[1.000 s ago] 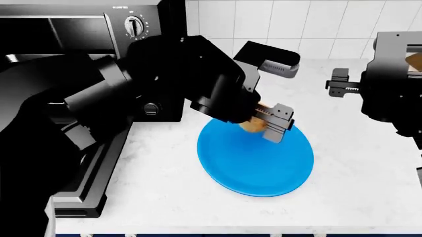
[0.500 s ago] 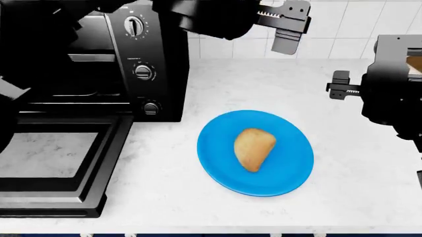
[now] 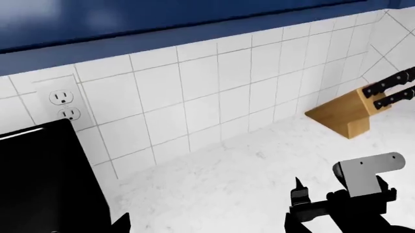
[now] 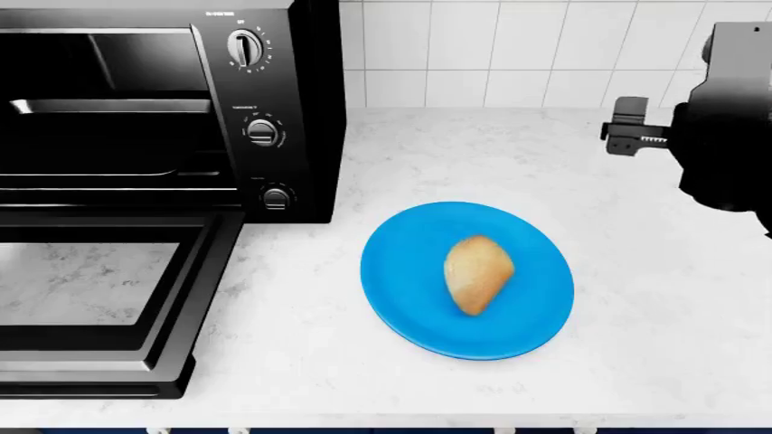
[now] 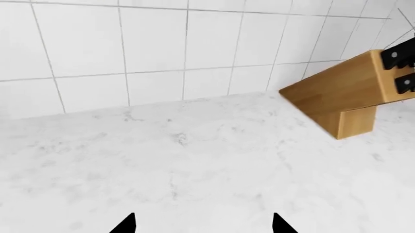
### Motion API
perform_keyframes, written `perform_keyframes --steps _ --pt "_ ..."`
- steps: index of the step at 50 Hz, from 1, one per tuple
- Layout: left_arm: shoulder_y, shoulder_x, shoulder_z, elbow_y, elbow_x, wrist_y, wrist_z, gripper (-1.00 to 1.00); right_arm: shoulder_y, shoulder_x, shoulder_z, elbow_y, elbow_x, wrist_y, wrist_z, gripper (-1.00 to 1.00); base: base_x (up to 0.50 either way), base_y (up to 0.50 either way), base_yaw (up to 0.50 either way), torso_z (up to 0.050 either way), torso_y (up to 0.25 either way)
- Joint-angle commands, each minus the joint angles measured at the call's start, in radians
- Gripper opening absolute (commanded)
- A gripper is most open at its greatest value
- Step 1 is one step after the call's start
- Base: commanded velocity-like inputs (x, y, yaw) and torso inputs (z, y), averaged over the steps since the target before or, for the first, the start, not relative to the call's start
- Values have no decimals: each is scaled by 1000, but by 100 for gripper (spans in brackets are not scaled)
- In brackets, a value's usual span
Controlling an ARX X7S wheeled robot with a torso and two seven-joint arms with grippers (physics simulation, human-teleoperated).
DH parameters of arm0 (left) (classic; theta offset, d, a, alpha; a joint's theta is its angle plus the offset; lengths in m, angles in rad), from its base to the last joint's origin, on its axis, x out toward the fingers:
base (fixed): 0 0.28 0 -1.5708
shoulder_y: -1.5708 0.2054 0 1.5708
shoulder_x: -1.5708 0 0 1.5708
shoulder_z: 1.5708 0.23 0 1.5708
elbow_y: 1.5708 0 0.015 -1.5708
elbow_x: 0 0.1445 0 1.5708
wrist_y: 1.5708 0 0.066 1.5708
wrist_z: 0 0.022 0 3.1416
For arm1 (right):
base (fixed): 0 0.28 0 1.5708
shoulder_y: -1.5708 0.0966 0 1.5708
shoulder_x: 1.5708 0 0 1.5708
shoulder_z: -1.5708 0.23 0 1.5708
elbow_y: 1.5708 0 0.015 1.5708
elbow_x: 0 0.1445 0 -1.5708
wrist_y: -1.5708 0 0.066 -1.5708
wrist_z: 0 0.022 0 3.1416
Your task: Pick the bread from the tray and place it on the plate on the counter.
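The left arm, seen above the oven half a second ago, is now gone from the head view. The bread (image 4: 478, 273) is left lying on the plate (image 4: 404, 298), right of the open oven (image 4: 157, 108). The right gripper (image 5: 203, 224) is held with tips apart over the counter (image 4: 302, 344).

No text can be read in any view. The toaster oven (image 4: 157, 108) carries small white markings above its top dial (image 4: 246, 47) and beside the middle dial (image 4: 262, 132), possibly scale or function labels, but they are too small to make out. The wall outlet (image 3: 63, 104) and knife block (image 5: 343, 92) bear no lettering.
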Motion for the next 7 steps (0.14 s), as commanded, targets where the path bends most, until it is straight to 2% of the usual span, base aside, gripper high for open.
perform_keyframes --steps 1,7 --pt "-20 -33 -148 18 9 -105 -67 100 29 63 78 -249 131 75 51 100 0 0 0 0 0" --pt "4 -65 -175 52 13 -106 -84 100 71 108 127 -444 239 147 122 100 0 0 0 0 0"
